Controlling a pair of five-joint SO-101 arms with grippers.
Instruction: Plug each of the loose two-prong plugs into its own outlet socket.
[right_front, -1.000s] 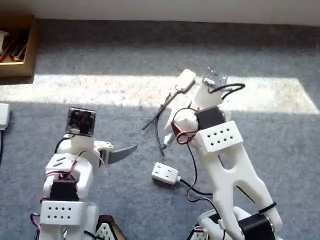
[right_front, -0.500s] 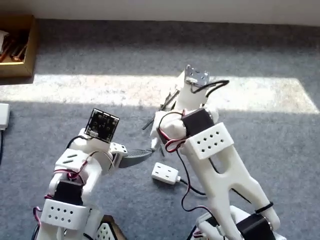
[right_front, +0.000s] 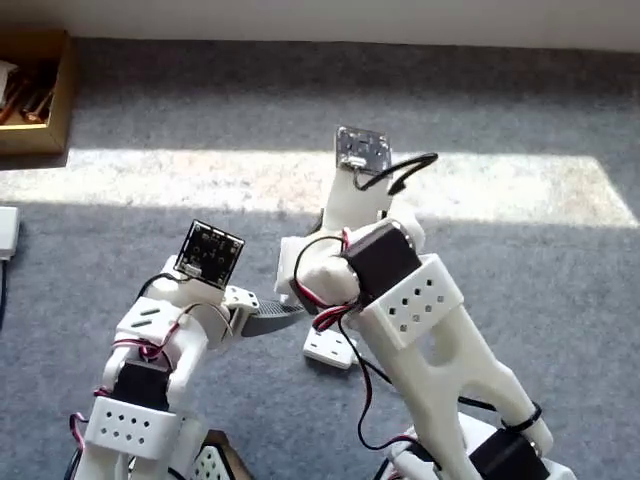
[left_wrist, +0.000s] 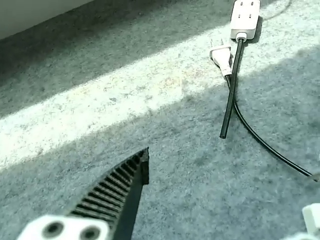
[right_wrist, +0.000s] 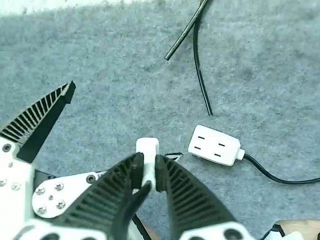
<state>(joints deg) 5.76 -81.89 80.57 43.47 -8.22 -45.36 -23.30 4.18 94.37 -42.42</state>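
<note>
My right gripper (right_wrist: 149, 160) is shut on a small white plug (right_wrist: 147, 146), which sticks out between the dark fingertips well above the carpet. A white outlet block (right_wrist: 215, 146) with two socket pairs and a black cord lies close beside that plug; in the high view the outlet block (right_front: 328, 348) is half covered by the right arm. My left gripper (right_front: 274, 318) hovers just left of the block, its ridged finger (left_wrist: 120, 192) bare with nothing against it. Farther off lie a second white outlet (left_wrist: 245, 12) and another white two-prong plug (left_wrist: 222, 52) on a black cord.
Loose black cables (right_wrist: 200, 75) run across the grey carpet beyond the outlet block. A wooden box (right_front: 35, 90) stands at the back left and a white object (right_front: 7, 230) lies at the left edge. The two arms are close together.
The right arm has swung left and back toward the outlet block with the plug held. The left arm has moved right, closer to the block.
</note>
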